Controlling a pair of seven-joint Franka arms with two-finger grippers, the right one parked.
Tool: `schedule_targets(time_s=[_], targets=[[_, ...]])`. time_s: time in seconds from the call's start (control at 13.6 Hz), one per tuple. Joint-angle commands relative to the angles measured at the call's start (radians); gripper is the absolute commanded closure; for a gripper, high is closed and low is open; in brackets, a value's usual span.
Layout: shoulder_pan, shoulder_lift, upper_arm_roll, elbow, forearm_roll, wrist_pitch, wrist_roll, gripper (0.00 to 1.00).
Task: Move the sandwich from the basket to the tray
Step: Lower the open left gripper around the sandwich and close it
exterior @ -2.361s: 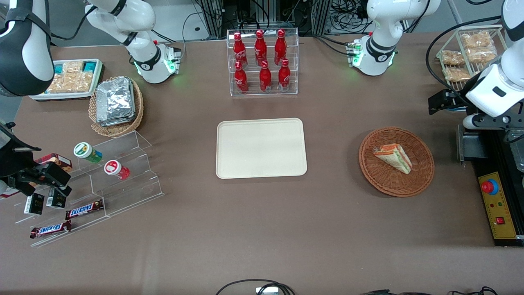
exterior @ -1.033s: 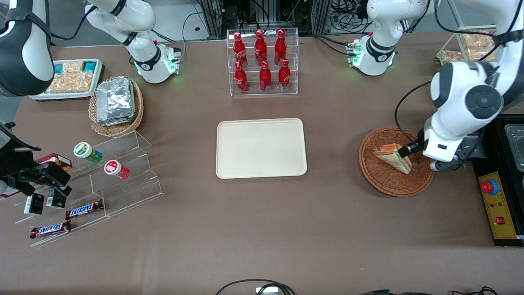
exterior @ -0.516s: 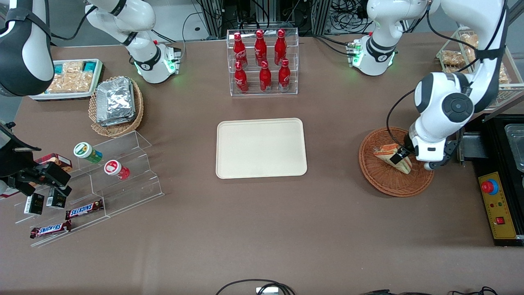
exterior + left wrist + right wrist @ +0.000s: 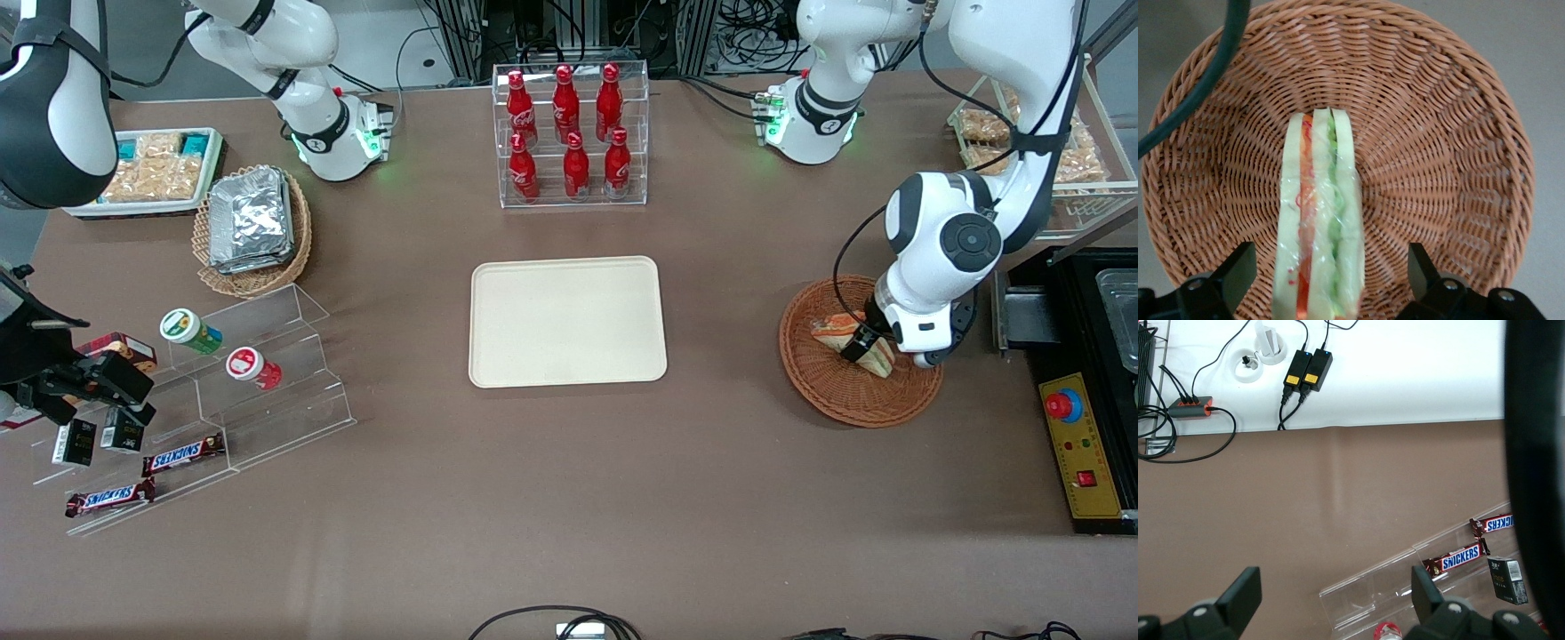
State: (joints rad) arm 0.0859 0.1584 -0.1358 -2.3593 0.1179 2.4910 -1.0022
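The smooth, flat cream tray [image 4: 567, 322] with rounded corners lies well apart from the gripper [image 4: 1331, 283], toward the parked arm's end of the counter. The step in hand is the grasp: the gripper is still coming down over the round woven wicker basket [image 4: 1451, 133], fingers spread wide above the clear-wrapped triangular sandwich [image 4: 1319, 220]. Next, closing gently on the soft bread, then lifting.

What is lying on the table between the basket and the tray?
Nothing: in the front view the brown table is bare between the basket and the tray. The gripper is open, over the sandwich.
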Motion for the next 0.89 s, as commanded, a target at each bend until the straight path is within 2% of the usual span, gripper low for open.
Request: schedule_targets(time_s=[0.0,0.44,0.52,0.59,0.74,0.81], targets=[[0.02,0.022,-0.002,-0.018,0.014,0.058,-0.035,0.0],[0.02,0.089,-0.002,-0.021,0.014,0.12,-0.087,0.0],[0.02,0.09,-0.002,-0.021,0.013,0.121,-0.087,0.02],[0.02,0.09,-0.002,-0.021,0.014,0.12,-0.087,0.23],[0.02,0.089,-0.002,-0.023,0.014,0.12,-0.087,0.91],[0.02,0.089,-0.002,-0.023,0.019,0.12,-0.082,1.0]])
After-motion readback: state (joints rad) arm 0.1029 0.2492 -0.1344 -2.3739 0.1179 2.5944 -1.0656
